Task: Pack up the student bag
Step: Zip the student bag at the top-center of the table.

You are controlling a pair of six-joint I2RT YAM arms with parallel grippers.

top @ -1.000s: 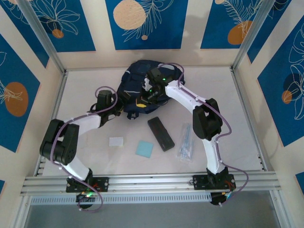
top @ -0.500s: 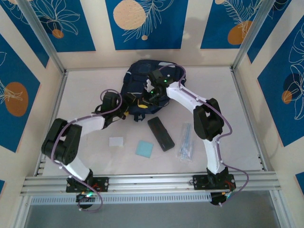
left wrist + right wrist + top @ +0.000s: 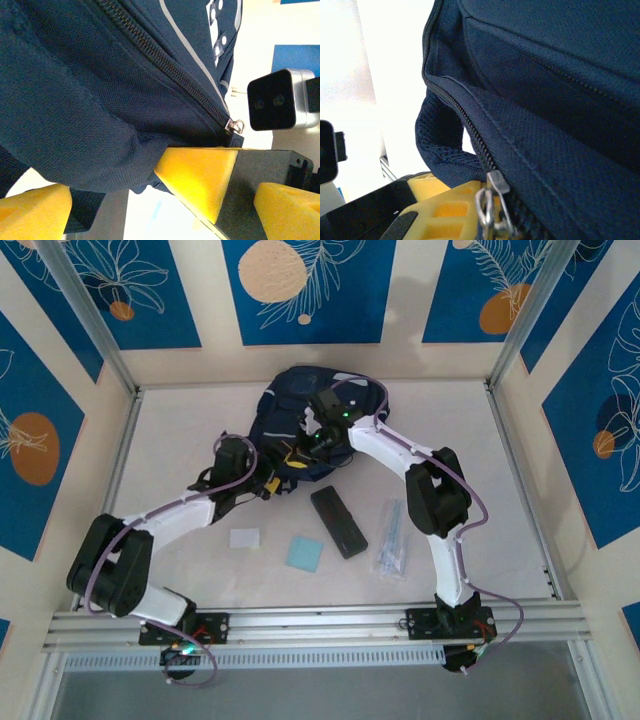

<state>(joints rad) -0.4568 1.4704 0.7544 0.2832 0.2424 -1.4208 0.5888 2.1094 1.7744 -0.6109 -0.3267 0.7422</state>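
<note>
From above, the student bag (image 3: 285, 410) lies at the far middle of the table (image 3: 180, 420). At the left wrist, the left end effector (image 3: 157, 207) is spread, with bag fabric between its fingers. At the right wrist, the right end effector (image 3: 470, 212) is pressed together beside the zipper pull (image 3: 492, 200).

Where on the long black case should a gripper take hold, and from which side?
Probably at its middle, across the narrow width, coming straight down from above. The black case lies flat and diagonal on the table, and both long sides look free: the blue pad and the clear packet lie apart from it.
</note>
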